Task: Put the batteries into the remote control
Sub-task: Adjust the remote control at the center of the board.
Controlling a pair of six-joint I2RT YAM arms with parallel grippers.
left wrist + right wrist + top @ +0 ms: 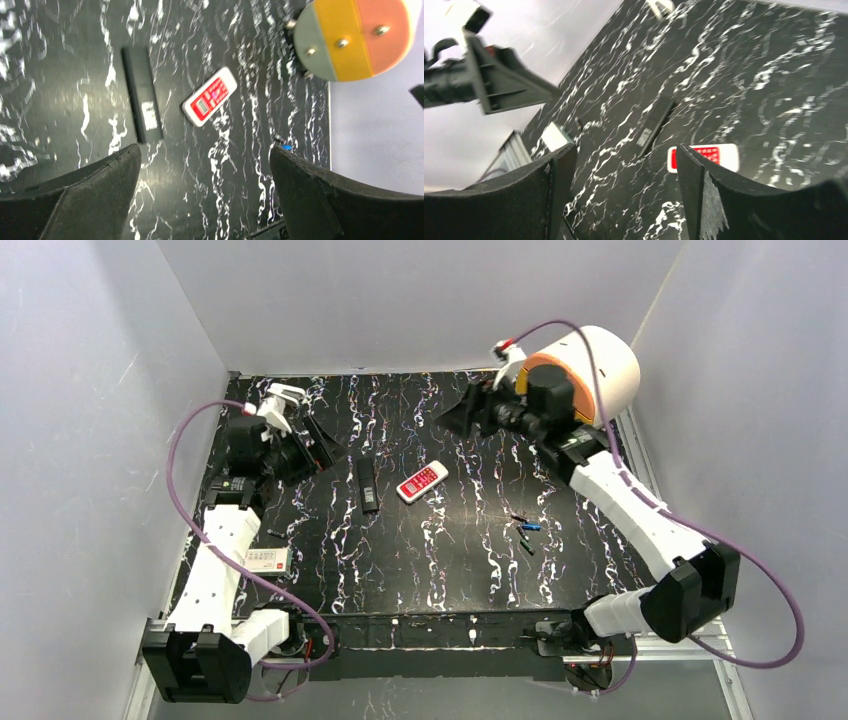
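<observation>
Hovering both arms over the far part of the black marbled tabletop point(450, 570) right now, and neither one has hold of anything. My left pincer point(318, 445) is spread as wide as it goes, and its wrist view shows only bare tabletop between the fingers. My right pincer point(462, 416) is spread wide too, a bit less than the left, and it's also empty. They point toward each other, the left one at the far left and the right one far and right of centre.

The batteries point(523, 532) are lying loose in a little cluster on the tabletop, right of centre and closer to my right arm. I can make out a black one, a blue one and a green one. They're well apart from both remotes. The red-and-white remote point(422, 481) lies face up near the middle, at a slant. The black remote point(368, 485) lies just left of it, not touching, with its long side running near to far. Can't tell which of the two takes the cells. A small white labelled box point(267, 560) sits beside my left arm.
</observation>
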